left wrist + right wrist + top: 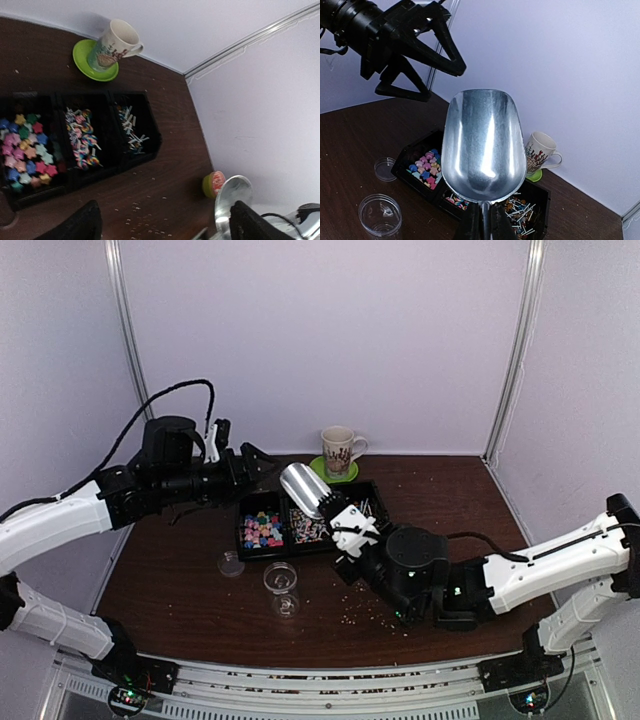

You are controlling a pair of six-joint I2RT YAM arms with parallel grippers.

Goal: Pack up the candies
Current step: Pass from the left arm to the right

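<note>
The candies lie in a black three-part tray (243, 508): pastel stars (262, 530) (27, 150) (425, 167) on the left, swirled lollipops (308, 530) (82, 137) in the middle, thin sticks (365, 506) (130, 127) (520, 210) on the right. My right gripper (350, 527) (484, 222) is shut on the handle of an empty metal scoop (305, 490) (484, 145), held tilted above the tray. Behind the tray's left end my left gripper (245, 462) (162, 227) (442, 82) hangs open with nothing between its fingers.
A clear jar (281, 580) (380, 215) stands open in front of the tray, its lid (231, 563) (385, 169) to the left. A mug (340, 450) (115, 45) sits on a green coaster behind. A small orange tin (214, 183) lies near the right wall. Pale crumbs (375, 612) dot the table.
</note>
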